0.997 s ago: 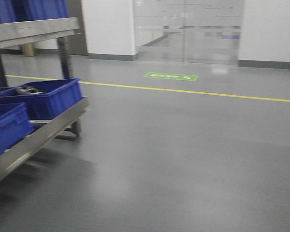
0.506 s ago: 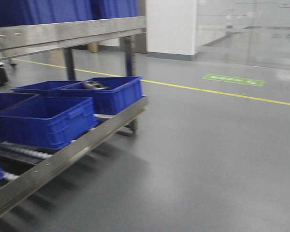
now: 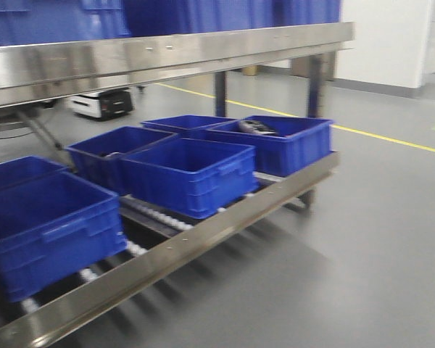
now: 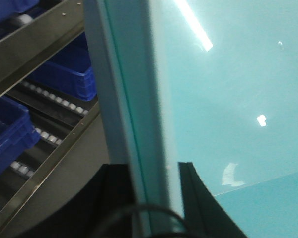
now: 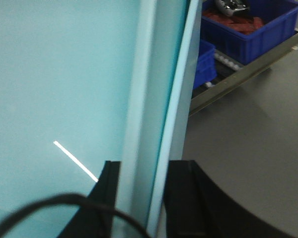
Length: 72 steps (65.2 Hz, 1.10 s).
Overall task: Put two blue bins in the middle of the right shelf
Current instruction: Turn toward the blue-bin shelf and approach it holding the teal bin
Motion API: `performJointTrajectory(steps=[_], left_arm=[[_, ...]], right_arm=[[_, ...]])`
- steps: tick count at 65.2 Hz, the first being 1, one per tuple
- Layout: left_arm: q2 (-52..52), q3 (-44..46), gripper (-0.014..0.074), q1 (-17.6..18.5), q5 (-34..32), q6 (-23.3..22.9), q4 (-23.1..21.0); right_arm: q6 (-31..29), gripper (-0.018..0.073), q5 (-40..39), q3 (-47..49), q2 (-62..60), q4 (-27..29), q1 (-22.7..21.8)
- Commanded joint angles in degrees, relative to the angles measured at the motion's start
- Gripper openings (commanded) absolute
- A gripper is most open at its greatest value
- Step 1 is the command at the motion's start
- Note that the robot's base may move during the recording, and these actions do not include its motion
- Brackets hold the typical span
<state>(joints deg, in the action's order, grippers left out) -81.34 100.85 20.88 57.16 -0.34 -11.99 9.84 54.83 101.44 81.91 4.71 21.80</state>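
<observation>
currently my left gripper (image 4: 151, 171) is shut on the rim of the pale aqua bin (image 4: 238, 99), one finger on each side of the wall. my right gripper (image 5: 145, 168) clamps a rim likewise. beyond, dark blue crates (image 3: 188, 170) sit on the steel rack (image 3: 167, 58).

Noted: a smooth grey floor (image 3: 377, 275) with a slight sheen, crossed at a slant by a yellow painted line (image 3: 391, 138). A white wall (image 3: 384, 36) with a dark grey skirting strip (image 3: 377, 87) is seen at upper right. A stainless-steel roller rack (image 3: 225, 228) is set along the left. Dark royal-blue ribbed plastic crates (image 3: 188, 174) are seated on its white rollers (image 3: 140, 250). A low white-and-black unit (image 3: 101, 104) is seen behind the rack.
</observation>
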Motion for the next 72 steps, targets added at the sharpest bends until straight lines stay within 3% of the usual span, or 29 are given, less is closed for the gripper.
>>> performJointTrajectory(steps=[1, 72], left_arm=[[1.48, 1.19, -0.011, 0.8, -2.99, 1.44, -5.31], [1.48, 1.19, -0.011, 0.8, -2.99, 1.44, -5.31]], right_arm=[[0.53, -0.0154, -6.11, 0.61, -0.38, 0.87, 0.06], [0.53, -0.0154, -6.11, 0.61, -0.38, 0.87, 0.06]])
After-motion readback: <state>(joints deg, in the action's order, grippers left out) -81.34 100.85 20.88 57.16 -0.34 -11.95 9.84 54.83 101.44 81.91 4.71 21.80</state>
